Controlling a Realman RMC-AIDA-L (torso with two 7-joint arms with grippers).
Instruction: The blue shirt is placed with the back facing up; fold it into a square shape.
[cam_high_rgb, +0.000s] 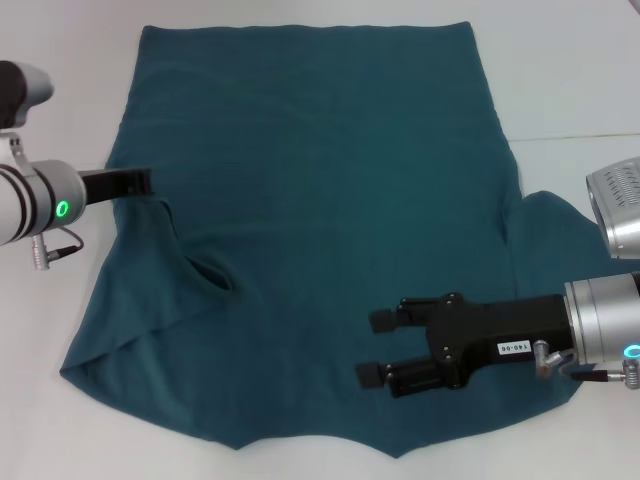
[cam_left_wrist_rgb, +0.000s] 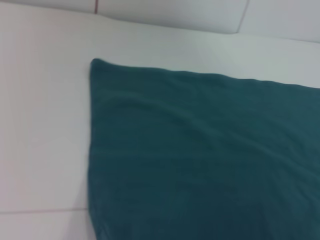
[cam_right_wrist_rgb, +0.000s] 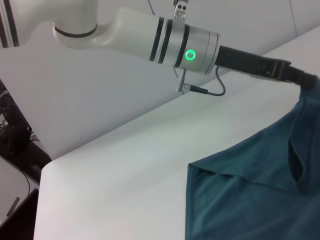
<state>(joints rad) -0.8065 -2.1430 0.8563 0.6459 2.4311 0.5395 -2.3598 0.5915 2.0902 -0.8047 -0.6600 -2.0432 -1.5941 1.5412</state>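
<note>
Nearest the robot, the right gripper (cam_high_rgb: 370, 348) hovers low over the near right part of the blue shirt (cam_high_rgb: 320, 200), its black fingers spread apart and holding nothing. The shirt lies spread across the white table (cam_high_rgb: 60, 400), plain side up, hem at the far edge. Farther back on the left, the left gripper (cam_high_rgb: 140, 184) pinches the edge near the left sleeve, lifting it into a draped fold. The fabric looks soft, light and limp; it will likely sag and crease, so edges and corners seem the best places to grasp.
</note>
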